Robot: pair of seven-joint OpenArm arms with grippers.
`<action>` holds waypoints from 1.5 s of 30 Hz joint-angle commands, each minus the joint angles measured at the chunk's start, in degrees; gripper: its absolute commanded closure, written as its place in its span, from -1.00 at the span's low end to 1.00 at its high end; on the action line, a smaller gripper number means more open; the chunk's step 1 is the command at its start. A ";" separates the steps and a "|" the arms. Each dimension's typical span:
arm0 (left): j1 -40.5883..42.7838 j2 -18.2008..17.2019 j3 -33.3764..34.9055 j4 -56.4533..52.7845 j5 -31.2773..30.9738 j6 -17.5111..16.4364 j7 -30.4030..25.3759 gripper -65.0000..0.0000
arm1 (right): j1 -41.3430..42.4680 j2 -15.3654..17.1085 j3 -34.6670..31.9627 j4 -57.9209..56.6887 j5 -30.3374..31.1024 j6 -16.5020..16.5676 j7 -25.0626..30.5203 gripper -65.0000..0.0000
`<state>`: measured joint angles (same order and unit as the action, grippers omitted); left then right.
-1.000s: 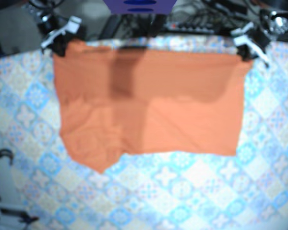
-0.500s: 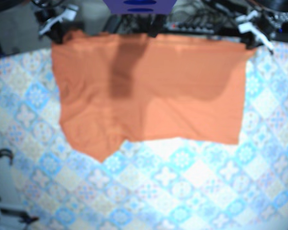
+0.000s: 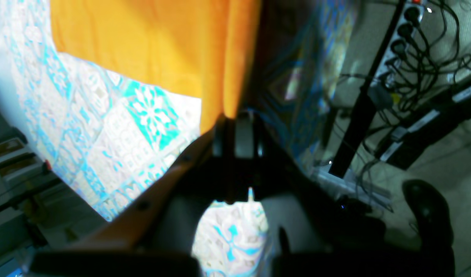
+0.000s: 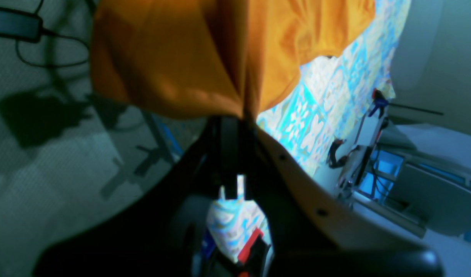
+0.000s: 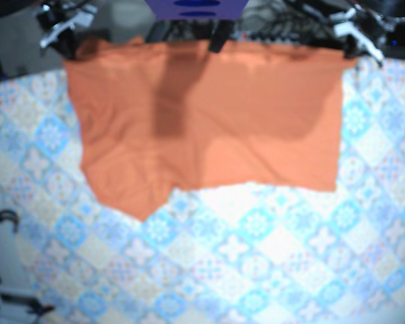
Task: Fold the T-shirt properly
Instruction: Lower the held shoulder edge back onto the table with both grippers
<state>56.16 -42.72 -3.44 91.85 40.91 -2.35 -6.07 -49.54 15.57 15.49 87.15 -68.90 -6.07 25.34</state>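
The orange T-shirt (image 5: 209, 121) is lying spread across the far half of the tabletop (image 5: 256, 256), with its long axis running from 9 o'clock to 3 o'clock in the base view. Its far edge is being held taut at 12 o'clock, stretched between the two arms. The right tool (image 5: 59, 32) is holding the corner at about 10 o'clock, and the left tool (image 5: 356, 40) is holding the corner at about 2 o'clock. In each wrist view the jaws are pressing together on a gathered pinch of orange cloth, which is fanning away from the tips.

From both tools the body of the shirt is extending toward 6 o'clock, so the held edge is sitting farthest from the near hem. The coming move seems to be turning on that relation. Carrying the pinched edge toward 6 o'clock would be laying it over the near hem, halving the shirt across its short axis. Each arm is sitting equally near its own corner. One flap is poking out at 7 o'clock below the otherwise straight near hem, and it may be needing a tuck. No container is showing in these views.
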 commanded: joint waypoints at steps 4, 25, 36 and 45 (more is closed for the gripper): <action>-1.79 -1.02 -0.38 0.76 -0.16 0.99 1.01 1.00 | 0.44 0.65 0.47 0.71 0.73 -0.57 -0.77 1.00; -13.39 0.74 1.02 -0.73 0.46 0.46 1.27 1.00 | 14.51 0.56 -9.73 -0.69 0.64 6.55 -7.19 1.00; -20.51 1.36 9.73 -7.68 0.46 0.46 5.93 1.00 | 18.81 0.38 -12.63 -5.26 -2.88 7.60 -7.63 1.00; -20.51 1.27 9.46 -7.68 0.37 0.46 6.02 1.00 | 21.36 0.47 -13.77 -5.62 -4.11 7.60 -7.45 1.00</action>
<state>35.40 -40.21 6.63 83.68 41.52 -2.81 -0.03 -28.16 15.49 1.63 80.73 -73.49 2.57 17.50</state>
